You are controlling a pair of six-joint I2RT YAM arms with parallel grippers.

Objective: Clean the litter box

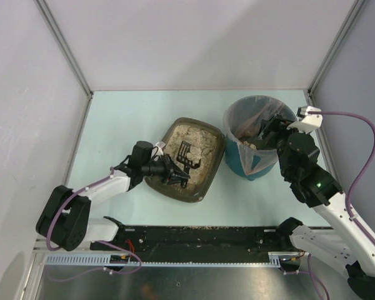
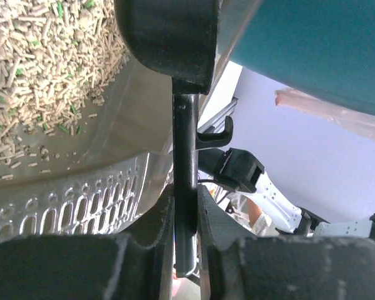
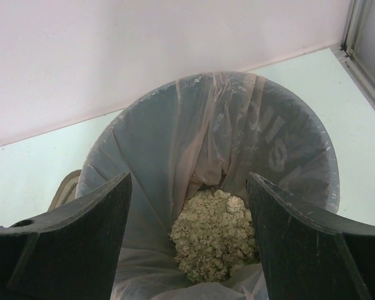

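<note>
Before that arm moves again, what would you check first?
1. Hold on the scoop: ok, the left gripper is shut on its handle.
2. Scoop inside the litter box: ok.
3. Scoop loaded: cannot tell.
4. Bin upright beside the box, liner open: ok.
5. Room in the bin: ok, the waste pile only covers the bottom.
6. Bin mouth free for tipping: not ok, the right gripper hovers open over it.
</note>
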